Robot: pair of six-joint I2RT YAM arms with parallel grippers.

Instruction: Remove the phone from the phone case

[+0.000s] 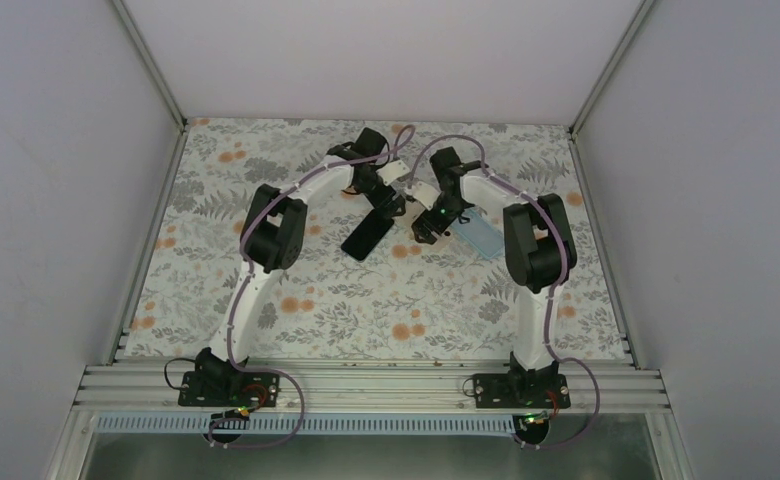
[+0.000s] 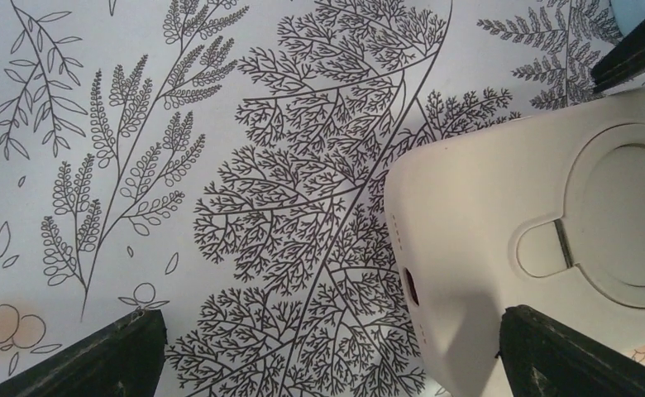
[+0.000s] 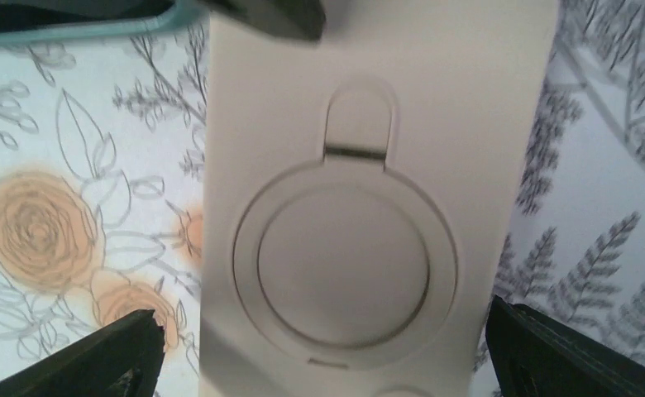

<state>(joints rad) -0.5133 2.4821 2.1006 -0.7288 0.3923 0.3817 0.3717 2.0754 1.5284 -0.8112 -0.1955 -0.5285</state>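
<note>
Left gripper and right gripper hang close over the mat from above, the black phone lying bare beside them — at the left wrist the fingers stand apart, a white case flat by one — at the right wrist the fingers stand apart with that case between.

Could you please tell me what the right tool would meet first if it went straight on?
The right tool would probably meet the white phone case, lying squarely between its open fingers; depth is unclear.

A floral-printed table cover lies between white walls, an aluminium rail at its near edge.
</note>
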